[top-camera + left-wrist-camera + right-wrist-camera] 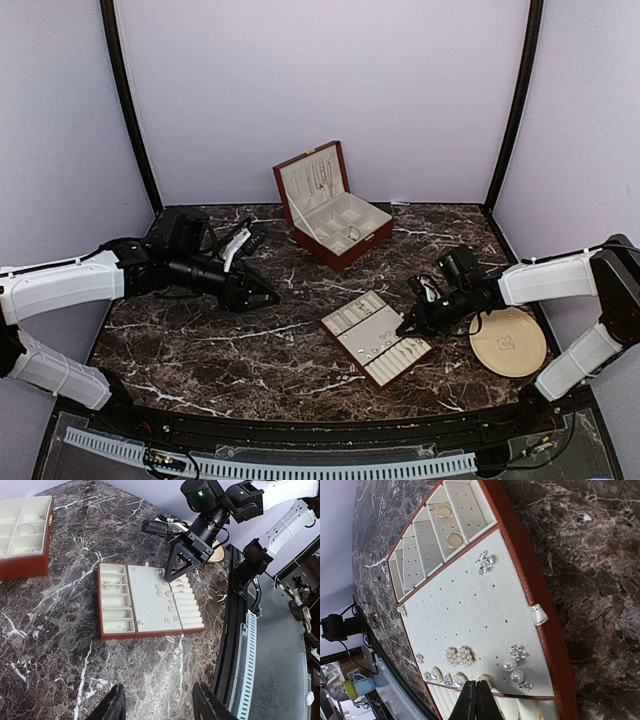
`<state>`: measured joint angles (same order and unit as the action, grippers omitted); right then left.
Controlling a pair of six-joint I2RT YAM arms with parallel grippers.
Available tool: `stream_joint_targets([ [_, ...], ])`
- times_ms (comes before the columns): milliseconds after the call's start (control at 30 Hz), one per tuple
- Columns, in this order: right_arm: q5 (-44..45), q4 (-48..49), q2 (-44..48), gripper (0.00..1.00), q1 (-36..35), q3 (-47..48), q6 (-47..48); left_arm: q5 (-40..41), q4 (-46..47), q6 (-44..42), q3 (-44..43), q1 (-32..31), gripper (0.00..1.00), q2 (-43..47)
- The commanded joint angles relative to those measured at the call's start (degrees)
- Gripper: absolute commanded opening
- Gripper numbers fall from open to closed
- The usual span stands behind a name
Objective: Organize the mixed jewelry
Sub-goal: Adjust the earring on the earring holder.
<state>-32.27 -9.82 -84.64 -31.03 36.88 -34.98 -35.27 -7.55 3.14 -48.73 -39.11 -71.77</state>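
The right claw (pixel 472 684) is pressed fully closed, its dark tips meeting at the seam where the cream stud panel joins the ring rolls of a red-brown tray (pixel 522 565). The tips sit just beside a small gold-rimmed piece, and whether they pinch anything cannot be made out. Around them the mixed jewelry (pixel 459 656) lies scattered on the panel: a cluster of pearl studs, two single pearls, little crystal flowers, and farther off two gold rings in the tray's narrow compartments. The ring rolls are cut off at the bottom edge of the right wrist view. The tray rests on the dark marble tabletop (pixel 200 350), with a round beige plate (pixel 508 342) near it on the right. Behind stands an open box (pixel 335 215) with more pieces, too small to identify. The left claw (pixel 159 701) hangs about half open over bare marble, holding nothing, well apart from the tray.
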Motion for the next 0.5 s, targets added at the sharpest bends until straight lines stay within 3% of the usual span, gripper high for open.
stream_joint_targets([
  [0, 0.78, 1.26, -0.95, 0.04, -0.26, 1.18, 0.43, -0.31, -1.06, -1.03, -1.39, 0.02, 0.47, 0.84],
  [467, 5.02, 1.41, 5.76, 0.08, -0.01, 2.45, 1.60, 5.95, -1.01, -2.13, -0.12, -0.04, 0.48, 4.26],
])
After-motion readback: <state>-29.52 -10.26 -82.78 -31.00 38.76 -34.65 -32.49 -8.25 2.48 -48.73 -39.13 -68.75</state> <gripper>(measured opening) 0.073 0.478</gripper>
